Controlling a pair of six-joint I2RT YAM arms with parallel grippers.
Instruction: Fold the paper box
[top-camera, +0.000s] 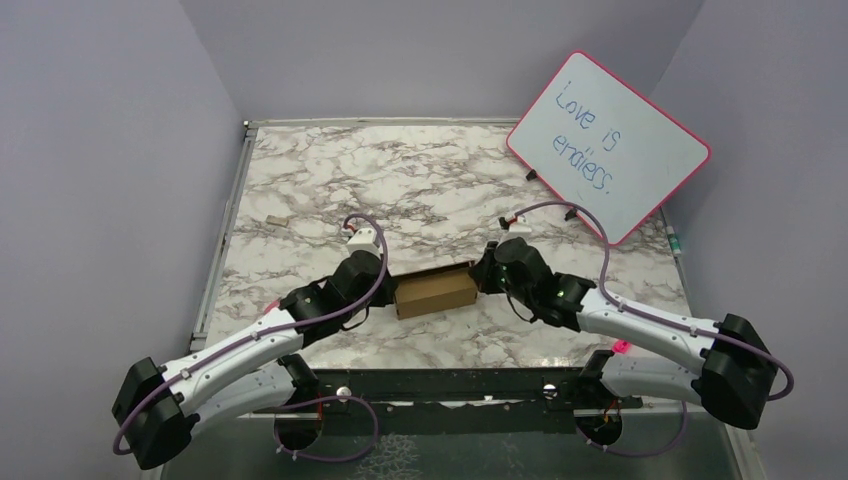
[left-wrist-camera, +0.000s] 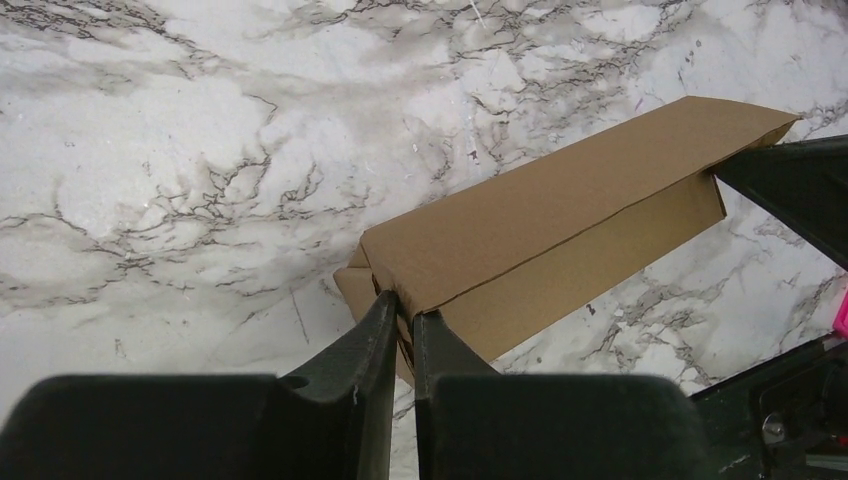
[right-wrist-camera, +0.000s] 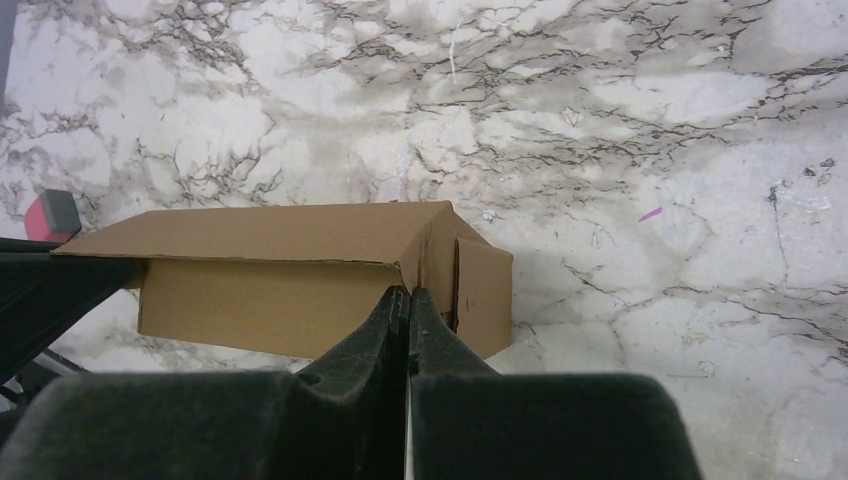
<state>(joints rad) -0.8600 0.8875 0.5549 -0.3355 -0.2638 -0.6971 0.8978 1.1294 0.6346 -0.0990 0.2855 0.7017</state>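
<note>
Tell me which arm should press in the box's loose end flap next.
Left, I judge. The left fingers sit at the end of the paper box where a flap juts out loose; the right fingers are at the opposite end, where a flap juts out too.

We see: box (top-camera: 434, 291) plain brown, unmarked | table (top-camera: 420, 180) white marble, grey-brown veins | far-right whiteboard (top-camera: 640, 175) white, pink rim, blue writing | left arm (top-camera: 235, 355), right arm (top-camera: 650, 325) white with black joints | fingers (left-wrist-camera: 360, 350) black | cables (top-camera: 606, 260) purple | walls (top-camera: 100, 150) pale lilac
</note>
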